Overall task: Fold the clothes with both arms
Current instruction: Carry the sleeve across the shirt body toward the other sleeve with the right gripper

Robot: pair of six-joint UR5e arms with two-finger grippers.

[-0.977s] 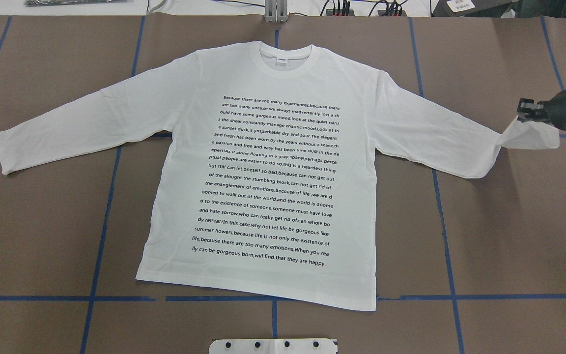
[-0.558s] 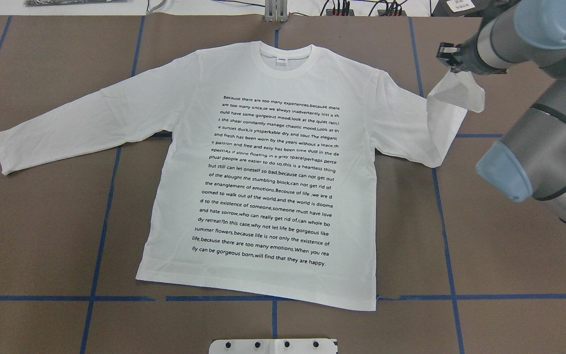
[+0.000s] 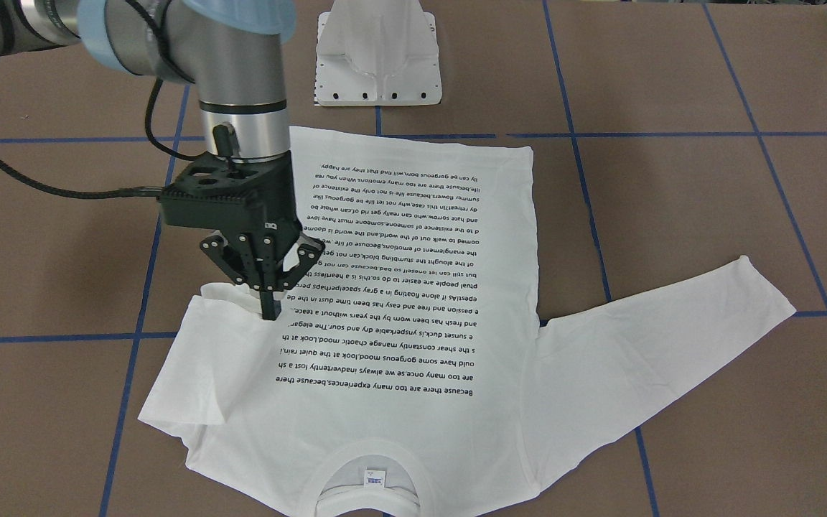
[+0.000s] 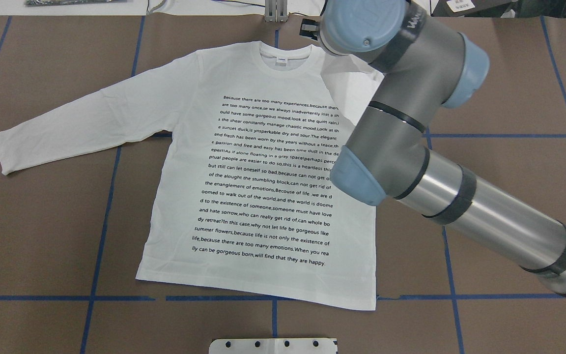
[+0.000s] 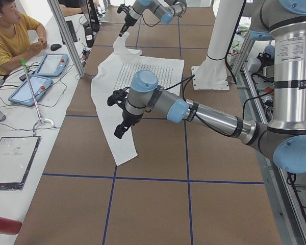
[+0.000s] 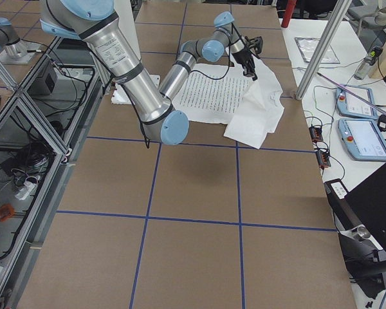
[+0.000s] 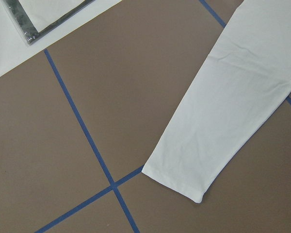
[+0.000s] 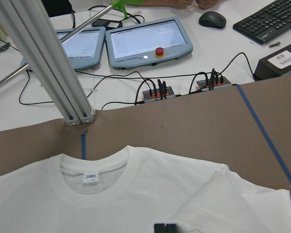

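Observation:
The white long-sleeved T-shirt (image 4: 243, 162) lies flat, print side up, with its collar (image 4: 283, 61) at the far side. My right gripper (image 3: 270, 309) is shut on the right sleeve's cuff (image 3: 230, 296) and holds it over the shirt's right shoulder. That sleeve is doubled back on itself (image 3: 176, 388). In the right wrist view the fingertips (image 8: 165, 228) are pressed together above the shoulder. The left sleeve (image 4: 67, 123) lies straight out. My left gripper (image 5: 120, 127) shows only in the exterior left view, above the left sleeve; I cannot tell if it is open or shut.
The white pedestal base (image 3: 379, 54) stands at the robot's side of the table. Blue tape lines (image 4: 101, 231) cross the brown tabletop. Beyond the far edge are an aluminium post (image 8: 53, 73), tablets (image 8: 145, 43), cables and a seated operator (image 5: 10, 35).
My right gripper has carried the sleeve cuff from far out on the right, up and leftward, over to the shirt's right shoulder. The sleeve now folds back toward the body.

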